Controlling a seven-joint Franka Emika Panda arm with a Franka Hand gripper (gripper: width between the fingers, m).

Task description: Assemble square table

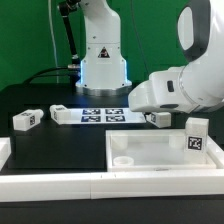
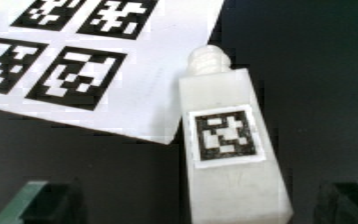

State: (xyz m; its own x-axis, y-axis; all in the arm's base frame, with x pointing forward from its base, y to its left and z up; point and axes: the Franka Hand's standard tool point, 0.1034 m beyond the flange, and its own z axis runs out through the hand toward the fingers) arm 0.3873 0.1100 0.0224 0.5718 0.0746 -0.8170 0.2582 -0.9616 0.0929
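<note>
The white square tabletop (image 1: 150,152) lies tray-side up at the front of the exterior view. One white leg (image 1: 195,137) stands upright at its near right corner. Another leg (image 2: 226,130) lies on the black table beside the marker board (image 2: 87,50), its tag facing up. My gripper (image 2: 194,205) is open just above this leg. One dark finger (image 2: 43,205) is on each side of it, and both are clear of its sides. In the exterior view the gripper (image 1: 152,112) hangs over that leg (image 1: 158,118). Two more legs (image 1: 27,120) (image 1: 60,112) lie at the left.
The marker board (image 1: 100,114) lies mid-table in front of the robot base (image 1: 103,60). A long white border bar (image 1: 100,186) runs along the front edge, and another white bar (image 1: 4,152) lies at the exterior view's left.
</note>
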